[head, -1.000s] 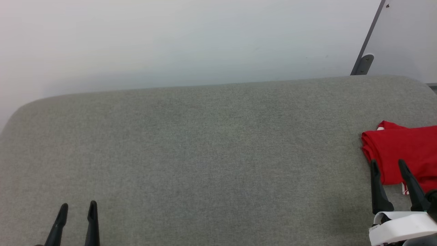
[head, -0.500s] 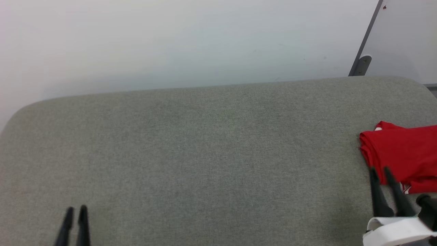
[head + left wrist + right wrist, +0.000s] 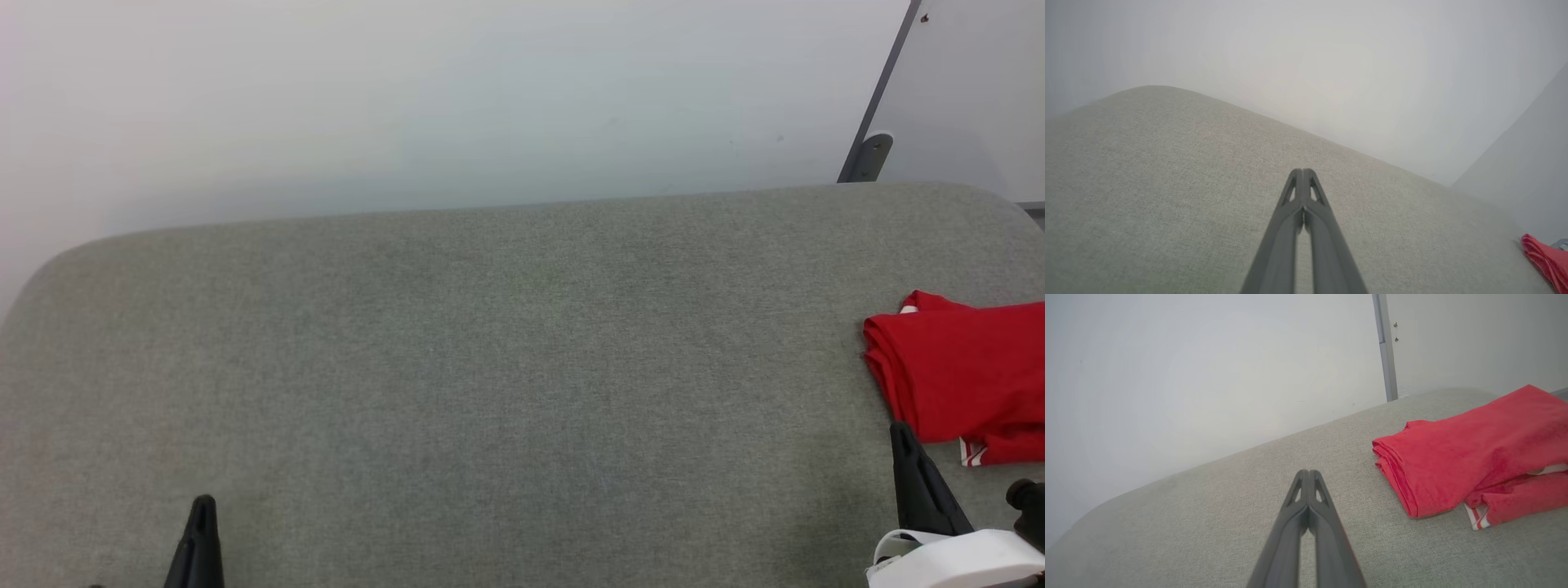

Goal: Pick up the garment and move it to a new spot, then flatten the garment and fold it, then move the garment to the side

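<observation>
A: Claws first, pls.
B: Right claw (image 3: 1308,472): fingers pressed together, gripping nothing. Left claw (image 3: 1302,171): same, pinched tight, nothing in it. Both sit low over the surface (image 3: 490,367), on the robot's side of it.

A: And the shirt?
B: The shirt (image 3: 1470,449) lies at the right end of the surface, just ahead and to the right of the right claw. They're apart, no contact. It's folded into a compact stack, with layers showing at the fold edge. A bit of red-and-white striped trim (image 3: 1474,516) pokes out on the near side. In the head view it runs off the right edge, so I can't see all of it.

A: Progress?
B: Imo pretty much done: it's folded and parked off to the side. I can't judge how neat the cut-off part is. Prob. nothing left but the arms settling.

A: Surroundings?
B: The surface is grey woven fabric w/ rounded corners. Behind it is a plain pale wall (image 3: 408,98). Far right there's a grey post (image 3: 880,90) w/ a bracket at its foot and a pale panel (image 3: 980,82) beyond.
</observation>
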{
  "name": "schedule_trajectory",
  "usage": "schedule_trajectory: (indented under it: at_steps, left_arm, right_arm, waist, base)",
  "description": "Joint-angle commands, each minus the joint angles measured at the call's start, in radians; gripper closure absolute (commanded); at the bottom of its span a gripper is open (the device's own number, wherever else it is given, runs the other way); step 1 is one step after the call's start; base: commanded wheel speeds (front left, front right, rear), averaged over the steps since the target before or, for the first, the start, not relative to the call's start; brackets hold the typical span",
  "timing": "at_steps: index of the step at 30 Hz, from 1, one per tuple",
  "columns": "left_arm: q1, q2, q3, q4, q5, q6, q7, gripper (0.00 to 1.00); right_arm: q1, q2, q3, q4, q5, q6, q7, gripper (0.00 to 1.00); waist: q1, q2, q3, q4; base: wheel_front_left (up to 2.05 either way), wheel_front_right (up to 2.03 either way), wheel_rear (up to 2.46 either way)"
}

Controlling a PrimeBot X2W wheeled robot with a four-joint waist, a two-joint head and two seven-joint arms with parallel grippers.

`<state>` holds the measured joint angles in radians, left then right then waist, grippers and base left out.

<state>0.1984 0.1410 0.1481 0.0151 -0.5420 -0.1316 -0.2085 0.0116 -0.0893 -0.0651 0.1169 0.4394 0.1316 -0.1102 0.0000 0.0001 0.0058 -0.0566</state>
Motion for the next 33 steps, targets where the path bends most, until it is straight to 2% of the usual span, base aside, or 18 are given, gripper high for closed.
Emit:
schedule_trajectory:
  at_steps: [1,13,33]
  left_arm:
    - [-0.030,0.005,0.001,-0.003,-0.047,0.000,0.010,1.00]
    - [-0.078,-0.007,-0.010,0.036,-0.224,0.000,0.058,1.00]
    - [-0.141,-0.025,-0.023,0.087,-0.459,0.001,0.125,1.00]
  right_arm:
    - [-0.031,-0.003,-0.009,-0.009,0.052,0.000,0.009,1.00]
    - [-0.047,0.004,-0.015,0.013,0.241,0.000,0.044,1.00]
    - [-0.069,0.014,-0.024,0.043,0.493,-0.001,0.093,1.00]
  waist:
    - [0.0000,-0.0001,0.000,0.001]
    - [0.0000,-0.0001,0.000,0.007]
    - [0.0000,-0.0001,-0.001,0.017]
  base:
    - [0.00,0.00,0.00]
    - [0.00,0.00,0.00]
    - [0.00,0.00,0.00]
